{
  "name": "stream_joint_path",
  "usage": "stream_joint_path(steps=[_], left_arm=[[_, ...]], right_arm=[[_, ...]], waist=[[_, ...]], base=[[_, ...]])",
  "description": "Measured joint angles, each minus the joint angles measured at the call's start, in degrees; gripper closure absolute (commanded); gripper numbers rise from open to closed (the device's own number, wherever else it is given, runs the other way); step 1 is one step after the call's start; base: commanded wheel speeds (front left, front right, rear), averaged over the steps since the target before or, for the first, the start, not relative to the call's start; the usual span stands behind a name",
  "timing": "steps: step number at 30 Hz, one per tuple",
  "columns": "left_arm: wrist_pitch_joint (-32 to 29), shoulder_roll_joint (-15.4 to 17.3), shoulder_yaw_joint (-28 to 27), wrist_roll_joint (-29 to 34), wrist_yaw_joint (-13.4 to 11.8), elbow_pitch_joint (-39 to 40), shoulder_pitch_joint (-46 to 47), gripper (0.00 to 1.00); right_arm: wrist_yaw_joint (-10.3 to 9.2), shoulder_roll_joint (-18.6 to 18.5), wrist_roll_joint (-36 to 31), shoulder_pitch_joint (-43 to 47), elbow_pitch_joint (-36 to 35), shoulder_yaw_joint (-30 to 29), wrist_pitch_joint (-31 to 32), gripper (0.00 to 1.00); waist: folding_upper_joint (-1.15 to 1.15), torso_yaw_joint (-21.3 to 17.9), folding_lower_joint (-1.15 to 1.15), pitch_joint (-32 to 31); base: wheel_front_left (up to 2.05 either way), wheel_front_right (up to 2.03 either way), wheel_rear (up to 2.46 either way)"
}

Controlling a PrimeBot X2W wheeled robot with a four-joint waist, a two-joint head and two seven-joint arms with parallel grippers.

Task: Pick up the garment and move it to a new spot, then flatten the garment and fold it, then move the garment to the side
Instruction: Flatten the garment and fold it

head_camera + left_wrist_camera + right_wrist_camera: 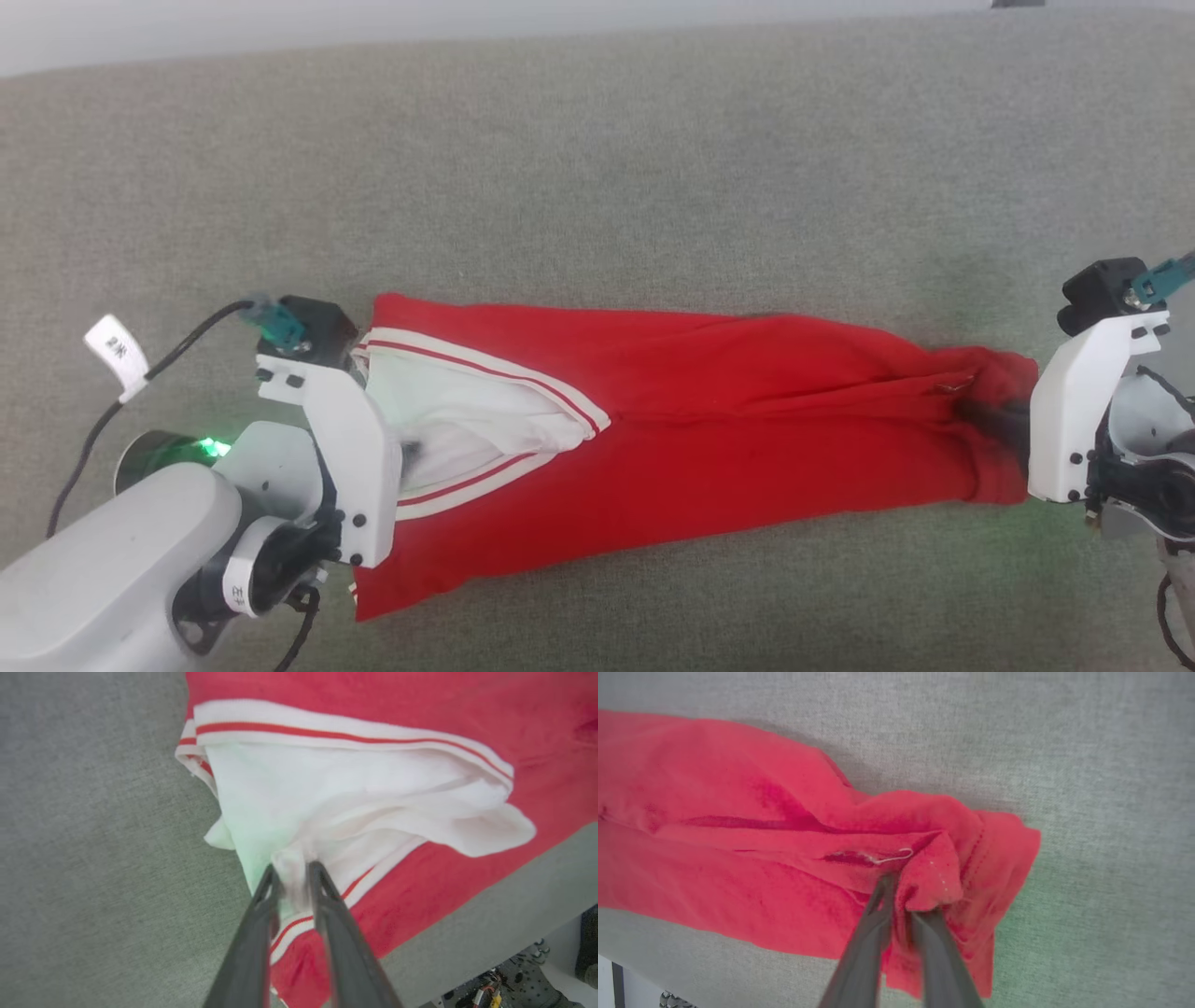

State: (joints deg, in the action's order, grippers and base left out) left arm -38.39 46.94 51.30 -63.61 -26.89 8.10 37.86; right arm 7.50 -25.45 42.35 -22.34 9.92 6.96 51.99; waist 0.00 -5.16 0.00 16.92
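Shirt: one red jersey-style shirt [709, 420] lies stretched in a long band on the grey cloth surface [597, 168], between two grippers.
Left gripper [289, 873]: pinches a fold of the white sleeve [336, 793].
Right gripper [903, 896]: clamps the bunched red end.
Left wrist view alone: two red-striped white trim bands [327, 730] bordering the sleeve.
Right wrist view alone: one loose white thread [892, 857] at a seam.
Head view alone: the shirt's whole length, one gripper at each end.
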Motion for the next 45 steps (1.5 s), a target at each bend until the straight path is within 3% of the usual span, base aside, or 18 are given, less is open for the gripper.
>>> stream_joint_path(steps=[8,18,26,31,36,37,38,39,45], left_arm=[[11.88,-0.10,-4.20,0.01,2.16,1.49,-4.75,0.00],[34.64,0.20,-10.50,3.10,4.49,1.19,-14.40,0.00],[50.52,-1.18,-15.45,4.35,5.19,-2.59,-21.45,0.00],[53.20,-4.22,-20.69,6.21,6.55,-5.13,-25.32,0.00],[53.37,-10.65,-29.73,11.32,10.13,-6.16,-29.31,0.00],[53.36,-11.96,-31.29,12.92,11.11,-6.53,-30.43,0.00],[53.36,-13.34,-33.21,14.64,12.24,-6.73,-31.37,0.00],[53.36,-14.79,-35.13,15.55,13.30,-6.91,-31.89,0.00],[53.36,-21.61,-41.83,22.05,19.49,-9.57,-34.43,0.00]], right_arm=[[0.00,0.08,0.80,1.94,-2.00,-2.08,-0.98,0.00],[-0.01,0.76,-0.38,4.26,-0.47,-9.60,-0.46,0.00],[-0.01,0.65,-1.64,4.47,3.63,-11.65,0.40,0.00],[-0.01,0.71,-0.90,3.67,7.75,-9.77,0.97,0.00],[-0.02,-0.37,0.65,1.43,11.74,-5.46,0.26,0.00],[-0.03,-0.68,1.70,0.92,12.22,-4.35,0.27,0.25],[-0.03,-0.85,2.70,0.54,12.58,-3.49,-0.14,0.93],[-0.03,-0.96,3.53,0.25,12.88,-2.61,-0.80,1.00],[-0.02,-2.55,9.20,-0.74,13.58,1.65,-2.30,1.00]], waist=[[0.00,0.28,0.00,-2.92],[0.00,1.70,0.00,-4.50],[0.00,4.10,0.00,-3.98],[0.00,5.76,0.00,-3.62],[0.00,7.41,0.00,-3.14],[0.00,7.71,0.00,-3.07],[0.00,7.97,0.00,-2.99],[0.00,8.25,0.00,-2.96],[0.00,9.15,0.00,-3.11]], base=[[0.00,0.00,0.00],[0.00,0.00,0.00],[0.00,0.00,0.00],[0.00,0.00,0.00],[0.00,0.00,0.00],[0.00,0.00,0.00],[0.00,0.00,0.00],[0.00,0.00,0.00],[0.00,0.00,0.00]])
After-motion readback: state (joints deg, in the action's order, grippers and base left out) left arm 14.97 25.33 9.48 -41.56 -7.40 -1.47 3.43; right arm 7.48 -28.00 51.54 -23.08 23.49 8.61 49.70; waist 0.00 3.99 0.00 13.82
